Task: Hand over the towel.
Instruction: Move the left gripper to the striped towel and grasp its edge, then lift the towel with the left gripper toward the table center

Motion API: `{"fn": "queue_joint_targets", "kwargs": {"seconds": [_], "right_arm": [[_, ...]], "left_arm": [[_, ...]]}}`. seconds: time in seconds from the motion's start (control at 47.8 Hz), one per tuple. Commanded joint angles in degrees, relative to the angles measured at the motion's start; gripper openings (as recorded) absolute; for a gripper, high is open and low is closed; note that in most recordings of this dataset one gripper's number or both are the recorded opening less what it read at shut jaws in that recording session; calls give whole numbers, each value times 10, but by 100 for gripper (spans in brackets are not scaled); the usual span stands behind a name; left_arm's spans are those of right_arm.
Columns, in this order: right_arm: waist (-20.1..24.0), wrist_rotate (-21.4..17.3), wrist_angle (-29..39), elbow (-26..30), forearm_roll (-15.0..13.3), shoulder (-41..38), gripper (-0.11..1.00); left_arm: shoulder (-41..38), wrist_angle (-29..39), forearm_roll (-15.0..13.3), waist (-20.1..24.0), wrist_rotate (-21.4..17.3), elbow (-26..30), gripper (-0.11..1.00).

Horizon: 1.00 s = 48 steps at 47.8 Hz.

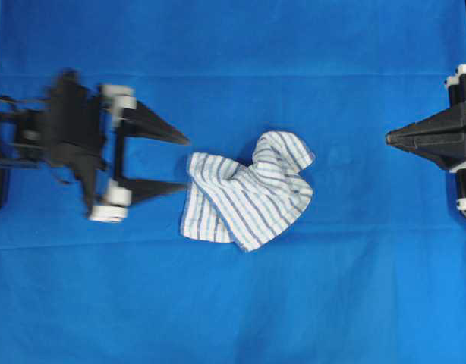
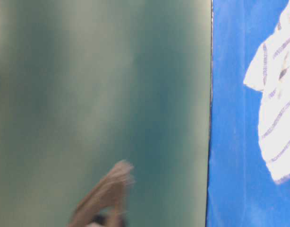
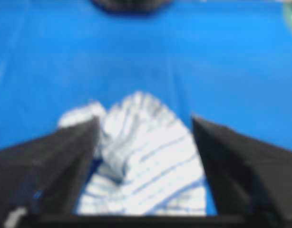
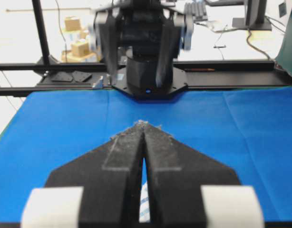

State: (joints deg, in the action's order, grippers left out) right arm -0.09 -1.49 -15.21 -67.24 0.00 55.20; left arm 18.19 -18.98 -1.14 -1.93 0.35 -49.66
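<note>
The towel (image 1: 247, 191), white with thin blue and grey stripes, lies crumpled in the middle of the big blue cloth (image 1: 233, 303). My left gripper (image 1: 186, 161) is open just left of the towel, its lower fingertip at the towel's left edge. In the left wrist view the towel (image 3: 146, 166) lies between and ahead of the open fingers (image 3: 55, 161), and the gripper (image 3: 145, 121) holds nothing. My right gripper (image 1: 389, 137) is shut and empty at the right edge, well apart from the towel. In the right wrist view its tips (image 4: 144, 124) meet; a sliver of the towel (image 4: 144, 209) shows through the gap.
The blue cloth covers the whole table. The left arm's base (image 4: 148, 71) stands at the far side in the right wrist view, with black frame bars behind it. The table-level view shows a blurred green wall (image 2: 102, 94) and part of the towel (image 2: 277, 104).
</note>
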Motion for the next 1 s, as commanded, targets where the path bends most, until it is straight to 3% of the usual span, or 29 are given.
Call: {"fn": "queue_joint_targets", "kwargs": {"seconds": [0.0,0.084,0.461,0.795,0.879,0.984], "right_arm": [[2,-1,-2,14,1,-6,0],[2,-1,-2,14,1,-7,0],[2,-1,-4,12,1,-30,0],[2,-1,-2,13,1,-32,0],[2,-1,-2,13,1,-32,0],[2,-1,-2,14,1,-32,0]], "left_arm": [[-48,18,-3,-1,2,34,85],[-99,29,-6,0,5,53,94],[-298,56,-6,-4,40,119,94],[-332,85,-5,-11,33,134,94],[-331,105,-4,-13,27,142,88],[-326,118,-2,-18,14,148,65]]}}
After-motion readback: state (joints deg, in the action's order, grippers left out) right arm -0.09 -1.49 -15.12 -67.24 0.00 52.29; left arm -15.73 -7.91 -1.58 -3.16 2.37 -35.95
